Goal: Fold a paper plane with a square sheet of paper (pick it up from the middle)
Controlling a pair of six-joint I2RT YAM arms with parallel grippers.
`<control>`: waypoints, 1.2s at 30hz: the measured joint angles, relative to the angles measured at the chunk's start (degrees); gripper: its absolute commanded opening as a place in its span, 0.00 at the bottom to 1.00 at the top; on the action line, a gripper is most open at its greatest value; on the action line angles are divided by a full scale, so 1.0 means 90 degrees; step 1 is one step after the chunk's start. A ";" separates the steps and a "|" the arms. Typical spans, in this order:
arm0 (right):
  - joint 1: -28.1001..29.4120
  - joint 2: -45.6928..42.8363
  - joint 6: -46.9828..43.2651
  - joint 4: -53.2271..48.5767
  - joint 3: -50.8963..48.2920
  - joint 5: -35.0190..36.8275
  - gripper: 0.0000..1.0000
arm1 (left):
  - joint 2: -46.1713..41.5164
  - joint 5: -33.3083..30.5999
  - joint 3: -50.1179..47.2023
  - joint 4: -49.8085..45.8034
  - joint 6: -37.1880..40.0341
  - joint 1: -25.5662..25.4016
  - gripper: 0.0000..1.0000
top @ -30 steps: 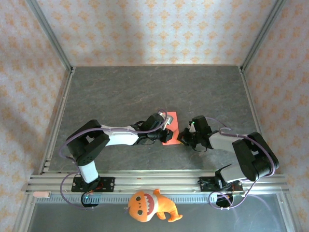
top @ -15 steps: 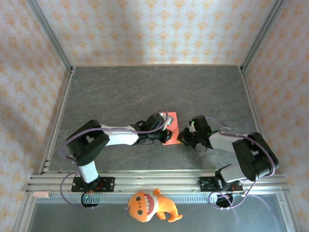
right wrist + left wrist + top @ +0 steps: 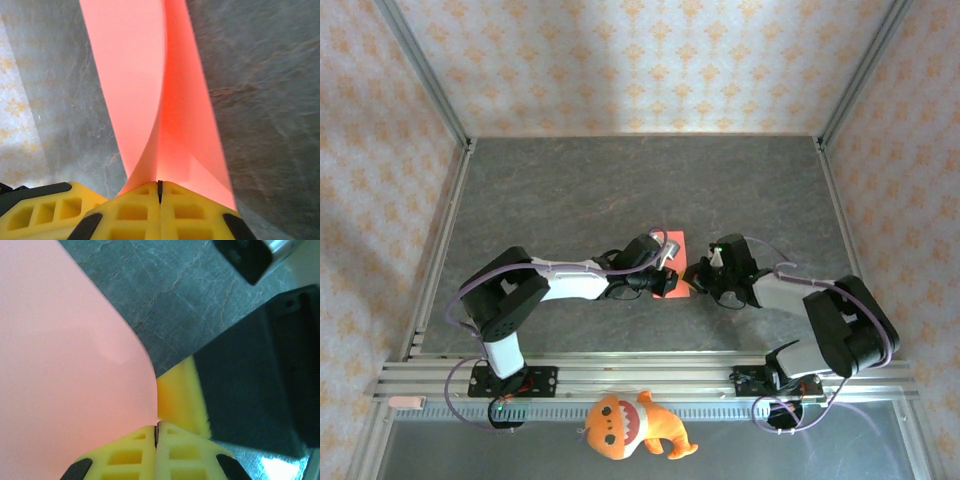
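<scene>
The square sheet of paper [image 3: 675, 247] is red-pink and sits mid-table, bent up between both grippers. My left gripper [image 3: 667, 281] reaches in from the left. In the left wrist view the left gripper [image 3: 156, 432] is shut on the curved edge of the paper [image 3: 65, 365]. My right gripper [image 3: 693, 276] comes from the right, close against the left one. In the right wrist view the right gripper [image 3: 160, 187] is shut on the paper [image 3: 150, 75], which rises from the jaws in two leaves like a fold.
An orange plush toy [image 3: 630, 425] lies in front of the arm bases, below the metal rail [image 3: 640, 372]. The grey stone-look table [image 3: 620, 180] is walled by patterned panels. The right gripper's yellow finger [image 3: 182, 395] and black body [image 3: 255, 380] crowd the left wrist view.
The left jaws have closed fully on the paper's edge. The right gripper has shifted slightly left, nearer the left one, and the paper's near edge has lifted.
</scene>
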 measured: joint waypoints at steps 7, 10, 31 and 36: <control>0.0022 0.0216 0.0104 0.0175 0.0000 0.0005 0.02 | 0.0044 -0.0002 0.0002 -0.0007 -0.0170 0.0017 0.00; 0.0034 0.0219 0.0070 0.0102 0.0000 0.0075 0.02 | 0.0044 0.0000 0.0005 0.0022 -0.0223 0.0015 0.00; 0.0063 0.0566 -0.0148 -0.0175 0.0245 0.0420 0.02 | 0.0044 -0.0070 0.0012 0.0325 -0.0469 0.0015 0.00; 0.0075 0.0629 -0.0347 -0.0223 0.0328 0.0481 0.01 | 0.0044 -0.0051 0.0022 0.0238 -0.0342 0.0141 0.00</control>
